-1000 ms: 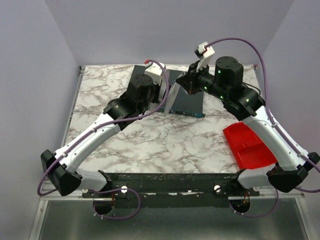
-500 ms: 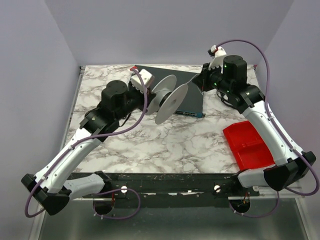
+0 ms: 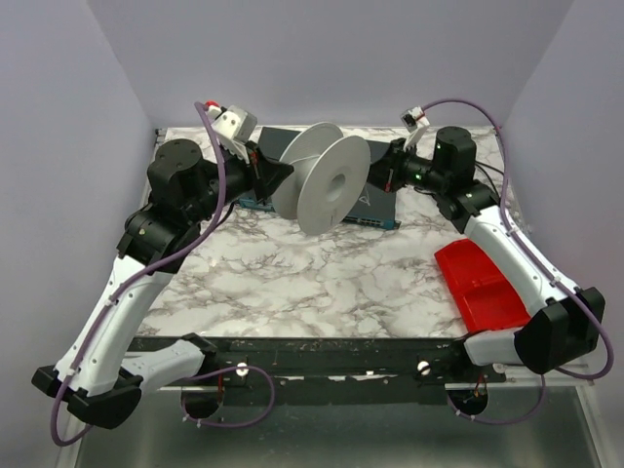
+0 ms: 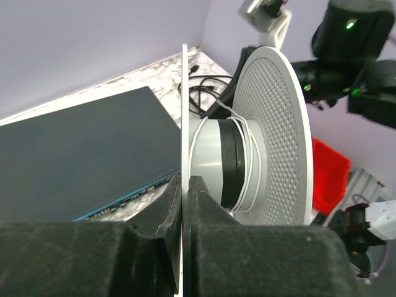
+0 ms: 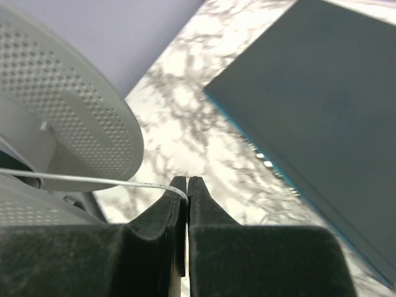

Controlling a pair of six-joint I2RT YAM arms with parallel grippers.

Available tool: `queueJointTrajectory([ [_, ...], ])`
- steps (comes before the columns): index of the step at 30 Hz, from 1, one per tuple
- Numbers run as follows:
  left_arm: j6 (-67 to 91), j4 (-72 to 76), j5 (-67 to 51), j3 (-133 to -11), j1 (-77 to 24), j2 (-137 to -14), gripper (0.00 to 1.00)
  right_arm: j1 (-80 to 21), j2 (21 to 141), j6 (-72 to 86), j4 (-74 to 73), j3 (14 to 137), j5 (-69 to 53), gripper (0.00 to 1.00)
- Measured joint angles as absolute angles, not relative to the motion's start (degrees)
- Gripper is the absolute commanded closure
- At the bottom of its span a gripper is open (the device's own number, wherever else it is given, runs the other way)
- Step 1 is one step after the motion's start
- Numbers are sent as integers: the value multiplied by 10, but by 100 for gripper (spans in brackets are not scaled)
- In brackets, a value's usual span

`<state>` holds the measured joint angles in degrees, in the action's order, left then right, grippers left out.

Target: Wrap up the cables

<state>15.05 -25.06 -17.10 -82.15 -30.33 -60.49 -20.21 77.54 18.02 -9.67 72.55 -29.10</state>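
Observation:
A white spool [image 3: 322, 185] hangs above the back of the table between both arms. My left gripper [image 3: 276, 176] is shut on the thin edge of its near flange [image 4: 184, 124], pinched between the pads at the left gripper [image 4: 184, 185]. The thin white cable [image 4: 248, 143] lies in a few turns round the spool's hub [image 4: 210, 162], beside the perforated far flange [image 4: 275, 136]. In the right wrist view the cable [image 5: 93, 180] runs taut from the spool [image 5: 74, 105] into my right gripper [image 5: 187, 185], which is shut on it. From above, the right gripper [image 3: 378, 174] sits just right of the spool.
A flat dark box [image 3: 378, 203] lies on the marble table [image 3: 322, 283] under the spool. A red tray [image 3: 485, 285] sits at the right edge. Black cords [image 4: 203, 86] lie at the back right corner. Lilac walls close in behind and on both sides.
The left arm has swung left and back with the spool, turning it from edge-on to nearly face-on. The right gripper has stayed just right of the spool, with the cable.

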Motion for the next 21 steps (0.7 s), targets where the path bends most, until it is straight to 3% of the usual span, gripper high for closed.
queueJointTrajectory([
  [5, 184, -277, -183, -859, -303, -606, 100, -203, 774, 243, 7, 673, -381, 84],
  [11, 223, -272, -185, -884, -303, -606, 100, -203, 773, 311, 113, 629, -420, 63],
  [21, 279, -240, -149, -885, -303, -609, 100, -221, 773, 354, 176, 599, -405, 61],
])
